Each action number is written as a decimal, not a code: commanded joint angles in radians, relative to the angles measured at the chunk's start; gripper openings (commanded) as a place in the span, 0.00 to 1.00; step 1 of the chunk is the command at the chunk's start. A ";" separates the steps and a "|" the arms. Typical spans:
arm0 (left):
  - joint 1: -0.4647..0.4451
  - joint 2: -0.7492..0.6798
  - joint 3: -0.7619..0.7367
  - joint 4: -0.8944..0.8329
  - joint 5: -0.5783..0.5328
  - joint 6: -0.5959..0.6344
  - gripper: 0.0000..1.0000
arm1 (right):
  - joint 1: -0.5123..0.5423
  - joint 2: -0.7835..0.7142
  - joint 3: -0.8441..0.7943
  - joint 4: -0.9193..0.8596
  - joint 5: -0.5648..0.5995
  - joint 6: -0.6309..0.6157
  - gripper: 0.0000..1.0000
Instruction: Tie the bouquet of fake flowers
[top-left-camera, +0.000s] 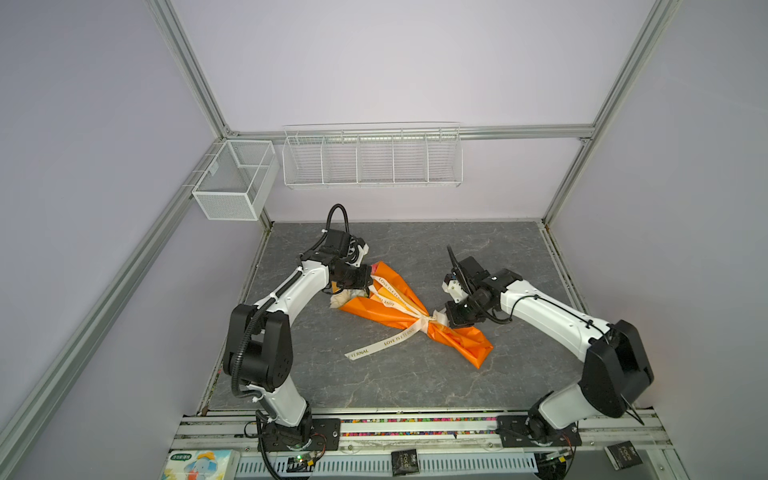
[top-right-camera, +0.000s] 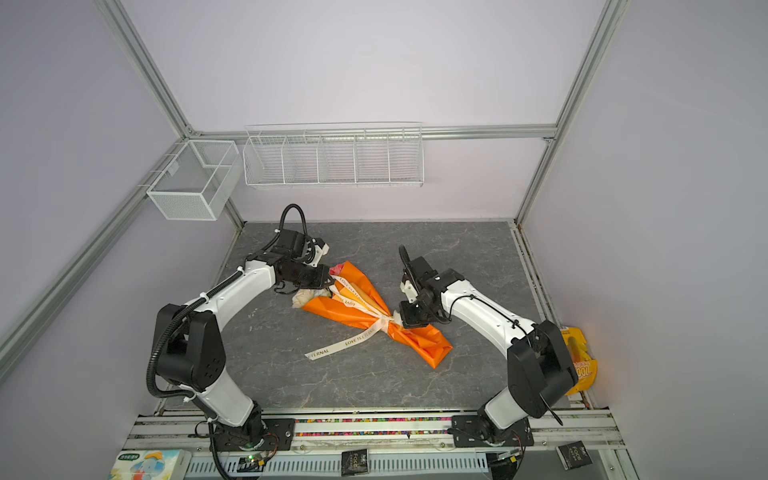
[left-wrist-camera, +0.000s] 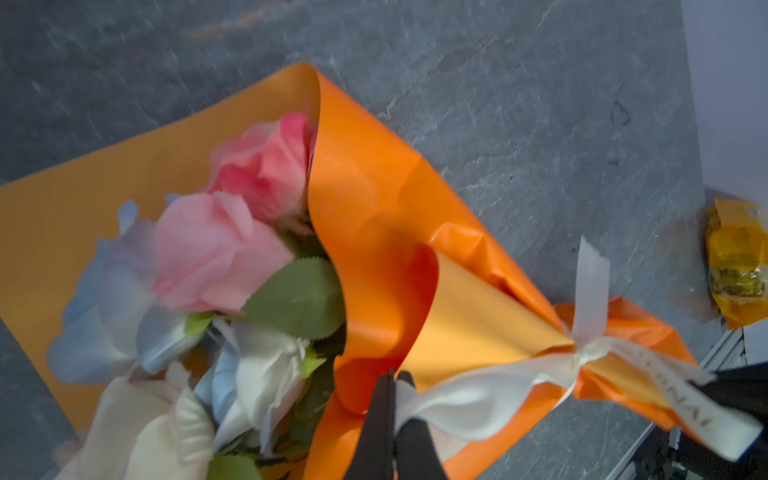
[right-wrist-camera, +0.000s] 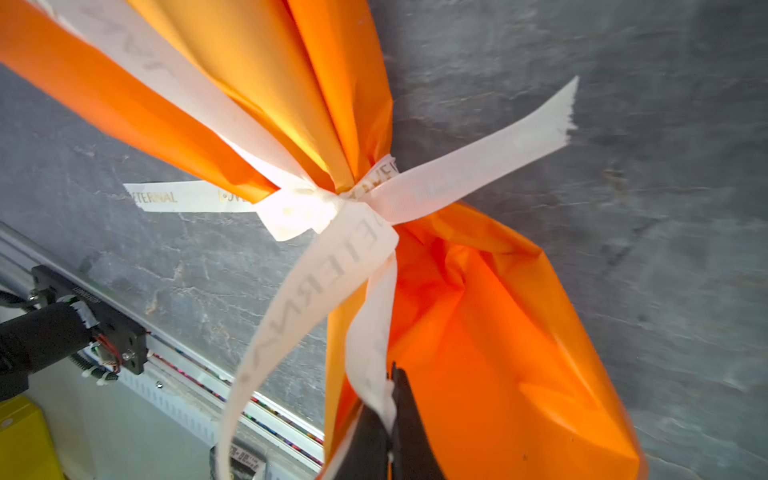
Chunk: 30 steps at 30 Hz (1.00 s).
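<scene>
Left end effector (left-wrist-camera: 395, 382) and right end effector (right-wrist-camera: 394, 386) each pinch a ribbon (top-left-camera: 395, 338) strand; between them the bouquet of fake flowers (top-left-camera: 341, 298) lies mid-frame on my tabletop (top-left-camera: 415, 386), blooms upper left, knot (top-left-camera: 424, 321) nearest my right arm

The bouquet of fake flowers (top-left-camera: 341, 297) lies slantwise at mid-surface (top-left-camera: 457, 257) inside its wrapping sheet (top-left-camera: 386, 309), blooms toward the rear left, gathered tail toward the front right. A lettered ribbon (top-left-camera: 388, 341) is knotted round the sheet's narrow neck, one end trailing front-left, one strand running over the sheet to the left end effector (top-left-camera: 369, 283) at the bloom end. The right end effector (top-left-camera: 445, 319) sits just right of the knot; a wire rack (top-left-camera: 372, 158) hangs on the wall behind.
</scene>
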 joint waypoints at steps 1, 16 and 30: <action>0.003 0.043 0.106 -0.059 -0.003 0.033 0.00 | 0.061 0.020 -0.045 0.184 -0.115 0.143 0.07; 0.022 -0.144 0.037 -0.166 -0.277 -0.113 0.57 | 0.232 0.180 0.158 0.104 0.115 0.219 0.07; -0.161 -0.293 -0.439 0.214 -0.046 -0.404 0.25 | 0.244 0.151 0.194 -0.036 0.122 0.177 0.07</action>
